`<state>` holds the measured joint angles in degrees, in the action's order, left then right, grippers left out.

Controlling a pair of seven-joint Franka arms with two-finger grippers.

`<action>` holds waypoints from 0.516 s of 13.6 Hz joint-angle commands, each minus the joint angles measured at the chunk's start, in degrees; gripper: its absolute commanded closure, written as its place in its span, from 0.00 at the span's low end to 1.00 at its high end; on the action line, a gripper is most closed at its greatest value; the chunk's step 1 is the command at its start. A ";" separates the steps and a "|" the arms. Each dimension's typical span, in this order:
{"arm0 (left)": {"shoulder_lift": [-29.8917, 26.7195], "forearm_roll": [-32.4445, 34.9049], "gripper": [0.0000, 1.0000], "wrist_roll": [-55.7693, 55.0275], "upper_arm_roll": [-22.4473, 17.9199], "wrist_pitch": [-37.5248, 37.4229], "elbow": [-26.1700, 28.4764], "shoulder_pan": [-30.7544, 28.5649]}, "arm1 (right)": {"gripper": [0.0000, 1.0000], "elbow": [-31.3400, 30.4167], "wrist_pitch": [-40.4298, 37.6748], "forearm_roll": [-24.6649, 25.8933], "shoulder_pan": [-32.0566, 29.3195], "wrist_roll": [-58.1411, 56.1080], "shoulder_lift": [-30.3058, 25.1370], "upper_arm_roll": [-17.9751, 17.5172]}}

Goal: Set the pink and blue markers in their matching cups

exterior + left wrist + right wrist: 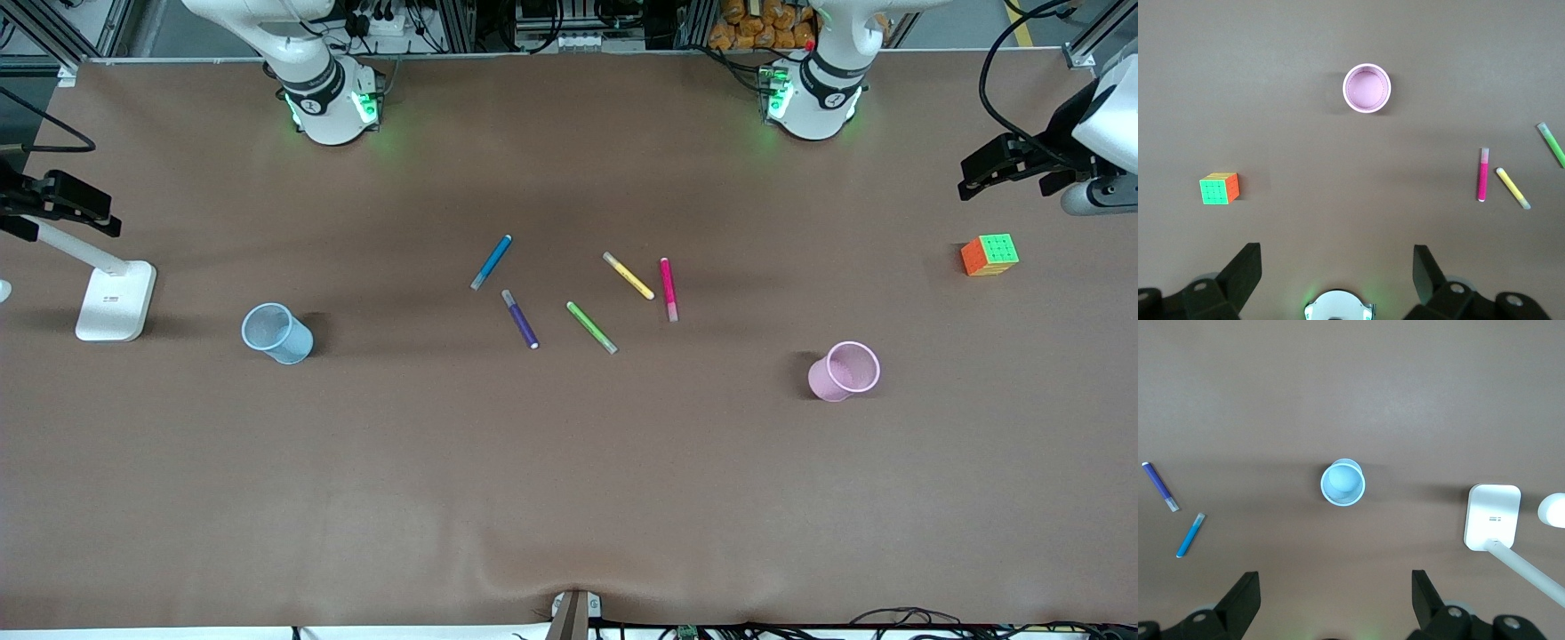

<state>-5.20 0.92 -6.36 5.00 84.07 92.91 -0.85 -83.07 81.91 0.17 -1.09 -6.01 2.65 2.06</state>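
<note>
The blue marker point(491, 261) and the pink marker point(668, 289) lie flat mid-table among other pens. The pale blue cup point(277, 333) stands upright toward the right arm's end, the pink cup point(845, 371) upright toward the left arm's end. Both hands are at the edges of the front view. My left gripper point(1337, 257) is open and empty, high over the table by its own base, with the pink cup point(1366, 88) and pink marker point(1483, 174) below. My right gripper point(1335, 583) is open and empty, high above the blue cup point(1343, 482) and blue marker point(1191, 535).
A dark purple pen point(520, 318), a green pen point(591, 327) and a yellow pen point(629, 276) lie between the two markers. A colour cube point(989, 254) sits toward the left arm's end. A white stand point(116, 300) is beside the blue cup.
</note>
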 commanded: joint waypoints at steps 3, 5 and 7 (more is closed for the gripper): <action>0.72 -0.57 0.00 -0.23 0.80 -1.45 -1.41 0.06 | 0.00 0.54 -0.62 0.10 -1.28 -0.58 0.17 -0.83; 0.72 -0.39 0.00 -0.32 0.80 -1.37 -1.50 -0.02 | 0.00 0.54 -0.62 0.10 -1.37 -0.58 0.17 -0.83; 0.72 -0.39 0.00 -0.32 0.80 -1.37 -1.50 -0.03 | 0.00 0.54 -0.70 0.01 -1.29 -0.58 0.17 -0.83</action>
<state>-5.10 0.92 -6.39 5.71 83.96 92.91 -0.80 -83.07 81.89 0.17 -1.12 -6.01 2.66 2.08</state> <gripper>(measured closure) 0.000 0.000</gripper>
